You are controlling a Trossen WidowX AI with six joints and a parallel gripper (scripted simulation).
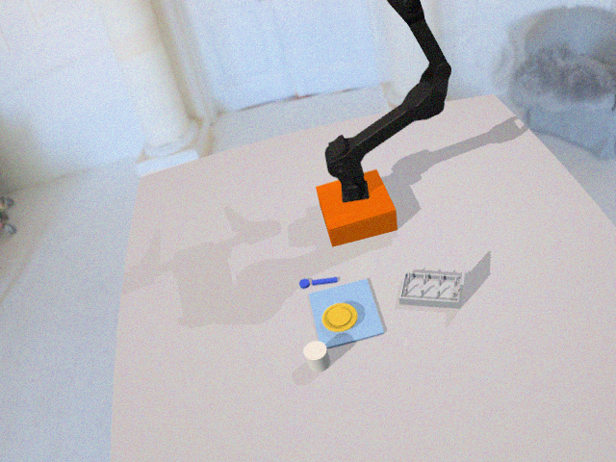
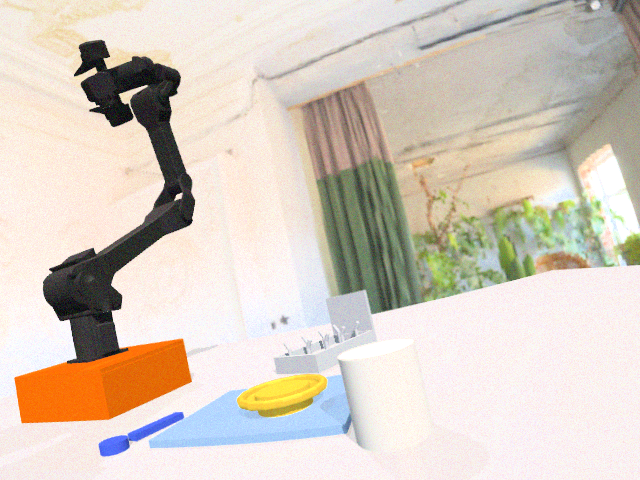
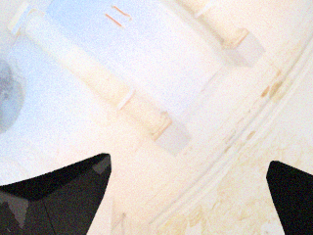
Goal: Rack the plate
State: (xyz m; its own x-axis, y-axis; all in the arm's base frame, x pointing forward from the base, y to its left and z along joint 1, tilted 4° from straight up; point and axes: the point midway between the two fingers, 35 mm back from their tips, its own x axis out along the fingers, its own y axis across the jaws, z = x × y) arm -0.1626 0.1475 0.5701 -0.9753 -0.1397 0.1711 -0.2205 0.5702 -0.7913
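Note:
The yellow plate (image 1: 340, 317) (image 2: 283, 388) lies flat, face up, on a light blue board (image 1: 347, 293) (image 2: 211, 426). The grey dish rack (image 1: 428, 302) (image 2: 296, 365) stands on the table apart from the board, to its right in the top view, with short rails and a taller panel at its right end. Its slots hold no plate. My gripper (image 2: 82, 92) (image 3: 193, 168) is open and empty, raised high above the table on the arm and far from the plate. It is out of frame in the top view. The wrist view shows only the room between the fingers.
A white cylinder (image 1: 316, 353) (image 2: 385, 397) stands at the board's near corner in the top view. A blue spoon-like item (image 1: 324, 281) (image 2: 155, 426) lies beside the board, on the side towards the orange base block (image 1: 363, 223) (image 2: 149, 382) that carries the arm.

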